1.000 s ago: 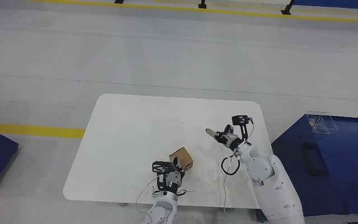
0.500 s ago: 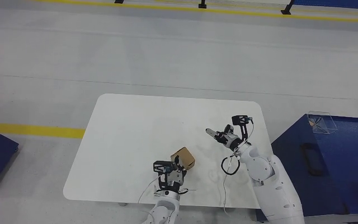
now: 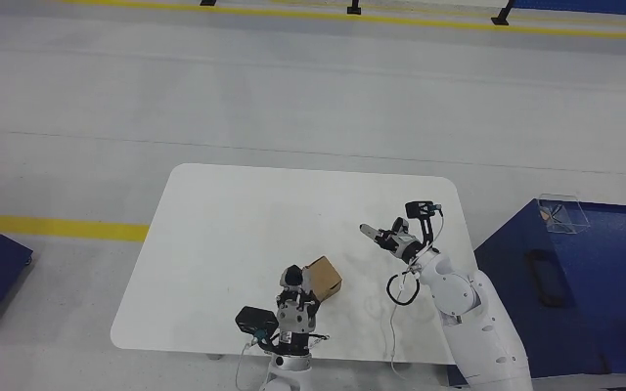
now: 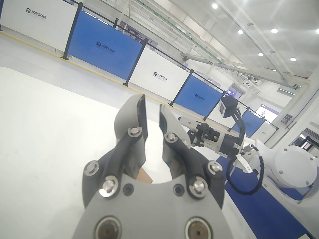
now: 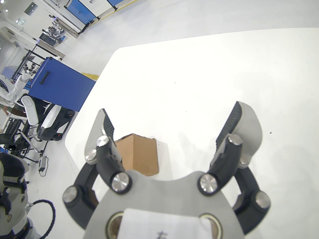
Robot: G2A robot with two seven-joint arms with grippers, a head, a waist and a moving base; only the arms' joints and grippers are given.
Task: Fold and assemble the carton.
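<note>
Carton looks boxed up already, sitting near the front edge of the bench beside the left tool (barely parted, pinching nothing), right tool spread wide well off, so probably just flaps left.

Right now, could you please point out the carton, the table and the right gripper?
carton (image 3: pixel 323 278), top view, brown top face.
table (image 3: pixel 235 225), top view, bare white surface.
right gripper (image 5: pixel 170 112), right wrist view, midway between fingertips.

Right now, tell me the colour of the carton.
The carton is plain brown, clearest in the right wrist view.
</note>
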